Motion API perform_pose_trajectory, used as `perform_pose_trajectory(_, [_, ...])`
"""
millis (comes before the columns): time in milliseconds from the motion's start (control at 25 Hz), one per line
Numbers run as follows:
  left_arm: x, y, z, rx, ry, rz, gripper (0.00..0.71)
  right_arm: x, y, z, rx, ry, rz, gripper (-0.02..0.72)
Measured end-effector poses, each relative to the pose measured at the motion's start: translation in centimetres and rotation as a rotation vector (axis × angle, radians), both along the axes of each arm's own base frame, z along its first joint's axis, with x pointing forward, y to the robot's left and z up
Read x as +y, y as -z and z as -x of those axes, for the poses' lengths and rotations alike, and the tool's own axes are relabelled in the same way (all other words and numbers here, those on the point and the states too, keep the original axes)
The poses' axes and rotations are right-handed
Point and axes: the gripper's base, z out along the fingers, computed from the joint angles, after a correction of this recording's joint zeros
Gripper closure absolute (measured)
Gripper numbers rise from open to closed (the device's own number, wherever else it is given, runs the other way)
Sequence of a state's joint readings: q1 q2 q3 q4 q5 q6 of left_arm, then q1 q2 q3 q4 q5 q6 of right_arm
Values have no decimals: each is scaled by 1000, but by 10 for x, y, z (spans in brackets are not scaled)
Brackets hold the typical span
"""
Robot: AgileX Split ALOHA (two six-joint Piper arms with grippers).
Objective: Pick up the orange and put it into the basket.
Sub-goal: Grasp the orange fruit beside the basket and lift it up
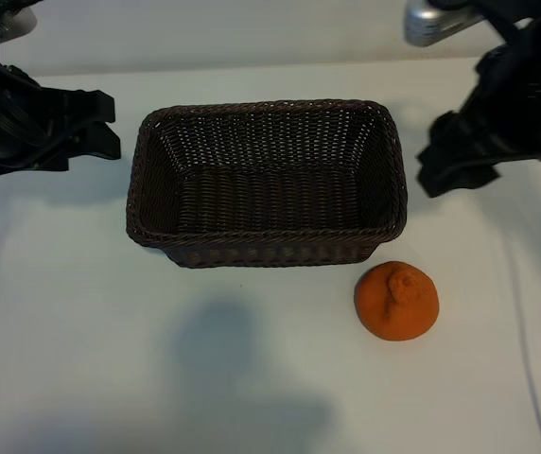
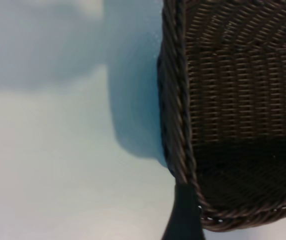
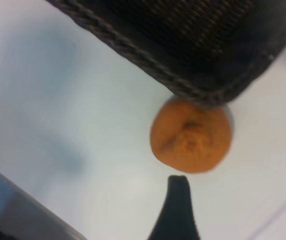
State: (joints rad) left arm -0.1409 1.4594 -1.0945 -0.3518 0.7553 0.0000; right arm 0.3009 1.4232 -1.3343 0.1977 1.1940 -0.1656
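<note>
The orange [image 1: 396, 301] lies on the white table just in front of the basket's near right corner, nub up; the right wrist view shows the orange [image 3: 191, 135] close to that corner. The dark brown wicker basket [image 1: 148, 180] stands mid-table with nothing in it. My right gripper [image 1: 429, 156] hangs open above the table to the right of the basket, behind the orange and well apart from it; one dark finger [image 3: 177, 210] shows short of the fruit. My left gripper [image 1: 114, 121] is open and holds nothing, left of the basket, with one finger [image 2: 184, 215] by the basket's rim [image 2: 175, 100].
Bare white table [image 1: 157, 359] spreads in front of the basket, crossed by a soft shadow. Thin shadows [image 1: 523, 331] run down the table at the right and far left. A silver camera body [image 1: 429, 23] sits on the right arm, high at the back.
</note>
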Motion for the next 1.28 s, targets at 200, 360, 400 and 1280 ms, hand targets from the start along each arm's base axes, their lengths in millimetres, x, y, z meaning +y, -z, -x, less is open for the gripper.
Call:
perform_pose_trajectory(200, [-3, -2, -1, -7, 10, 30, 116, -11, -25, 29, -77, 11, -6, 131])
perform_pose_trajectory(360, [-5, -7, -2, -26, 23, 51, 116, -16, -27, 45, -91, 15, -6, 131])
perform_pose_trajectory(400, [-5, -8, -3, -30, 22, 52, 117, -17, -23, 48, -82, 15, -3, 131])
perform_pose_trajectory(1280, [-6, -9, -3, -33, 14, 74, 117, -14, 96, 55, -32, 91, -93, 131])
